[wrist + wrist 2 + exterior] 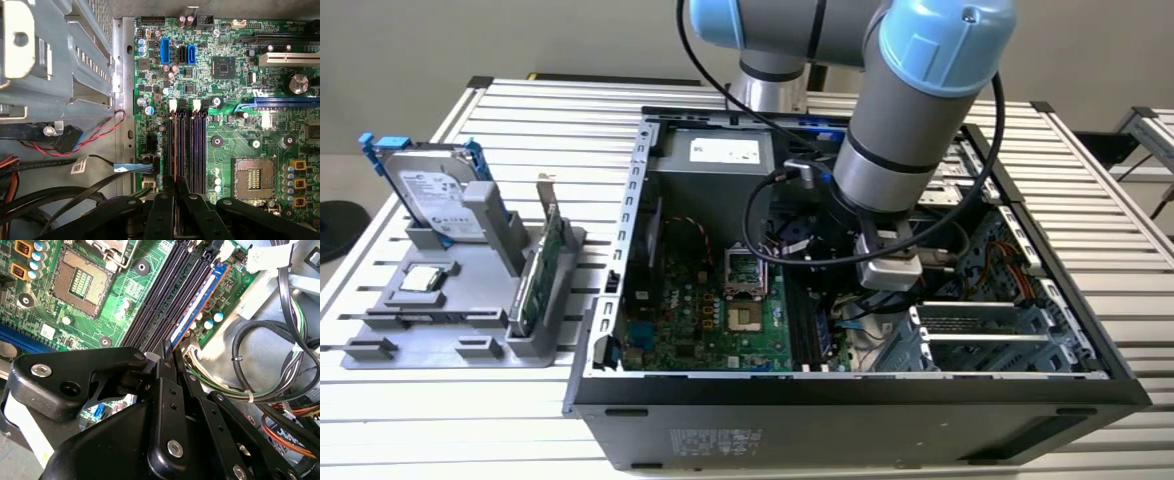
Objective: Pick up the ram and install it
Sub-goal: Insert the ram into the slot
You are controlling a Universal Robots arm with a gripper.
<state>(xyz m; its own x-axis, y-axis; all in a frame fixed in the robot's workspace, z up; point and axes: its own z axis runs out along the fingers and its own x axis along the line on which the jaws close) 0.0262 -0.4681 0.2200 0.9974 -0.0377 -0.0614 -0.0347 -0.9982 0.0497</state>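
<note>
The ram (199, 306) is a narrow blue stick standing in the outermost black memory slot of the green motherboard (85, 325). In the first wrist view the ram (174, 145) runs edge-on from the white slot latches toward my fingers. My gripper (166, 349) sits over the near end of the stick, its black fingertips (168, 184) close on either side of the board's top edge, shut on it. In the exterior view the arm (907, 130) reaches down into the open computer case (854, 385), over the memory slots.
Neighbouring memory slots (197, 150) lie beside the ram, and the open CPU socket (254, 176) is close by. Cable bundles (270, 340) and a metal drive cage (55, 60) flank the gripper. Outside the case a grey holder (447, 320) carries a hard drive (434, 190) and a green card (540, 270).
</note>
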